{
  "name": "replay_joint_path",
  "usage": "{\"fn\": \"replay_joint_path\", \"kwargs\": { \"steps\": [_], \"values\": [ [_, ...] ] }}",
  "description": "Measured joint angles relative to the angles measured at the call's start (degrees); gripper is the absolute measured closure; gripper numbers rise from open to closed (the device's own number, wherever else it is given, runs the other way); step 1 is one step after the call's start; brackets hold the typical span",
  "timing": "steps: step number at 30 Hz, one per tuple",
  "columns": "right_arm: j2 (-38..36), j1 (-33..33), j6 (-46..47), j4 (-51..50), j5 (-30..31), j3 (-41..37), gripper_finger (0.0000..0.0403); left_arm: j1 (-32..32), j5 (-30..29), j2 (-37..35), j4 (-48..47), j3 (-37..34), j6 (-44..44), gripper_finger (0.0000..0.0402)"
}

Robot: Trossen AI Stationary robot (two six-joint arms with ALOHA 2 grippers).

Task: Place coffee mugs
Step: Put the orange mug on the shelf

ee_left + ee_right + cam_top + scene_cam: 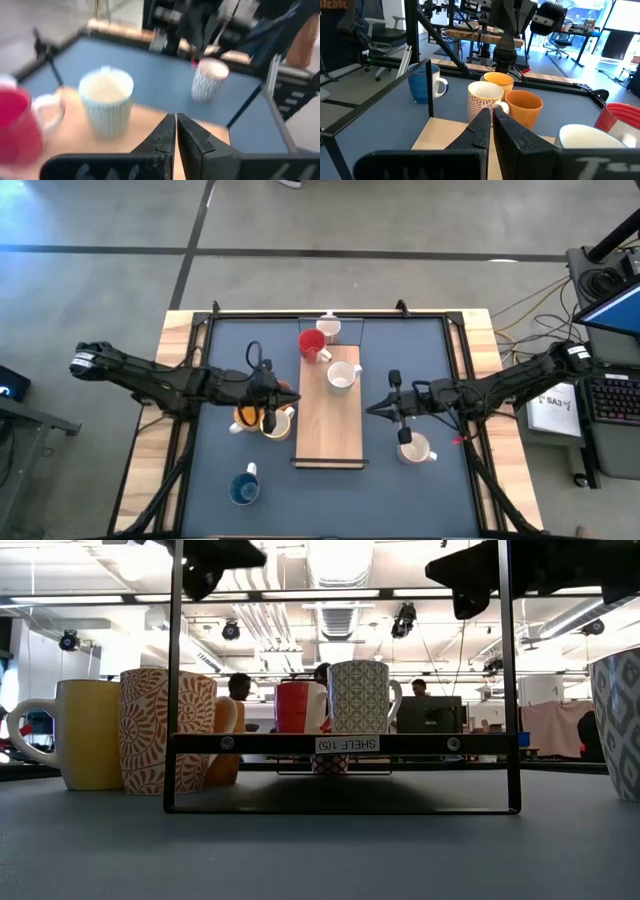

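Above the table, the left gripper [268,385] hovered clenched and empty over three clustered mugs [262,418], the blue mug [243,488] nearer the front. The wooden shelf [330,442] held two mugs [340,376]. The right gripper [392,406] hung clenched, empty, beside a patterned mug [412,449]. Either gripper would need to spread its fingers before descending; the cluster's close spacing would likely hinder a grasp.

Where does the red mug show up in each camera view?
High view: red mug at the far end of the wooden shelf board.
Low view: center, on the shelf.
Left wrist view: at the left edge.
Right wrist view: at the right edge.
Shared landmark: the patterned white mug beside it.
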Motion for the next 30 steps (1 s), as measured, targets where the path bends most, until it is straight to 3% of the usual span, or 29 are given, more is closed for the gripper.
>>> {"fn": "replay_joint_path", "kwargs": {
  "steps": [4,8,23,30],
  "values": [
    [0.1,0.0,0.03,0.12,0.0,0.0,0.0392,0.0,-0.01,0.0,-12.82,3.88,-5.43,0.0402],
    [0.15,0.0,0.68,0.17,0.78,0.0,0.0392,0.0,0.01,0.0,-17.88,5.9,-6.41,0.0402],
    [-0.15,0.0,1.71,0.02,0.9,0.0,0.0392,0.02,0.01,0.0,-19.64,6.35,-7.0,0.0398],
    [-0.86,-0.02,-3.62,0.09,0.9,-0.02,0.0392,0.02,0.02,1.35,-20.78,11.4,-9.81,0.035]
  ]
}}
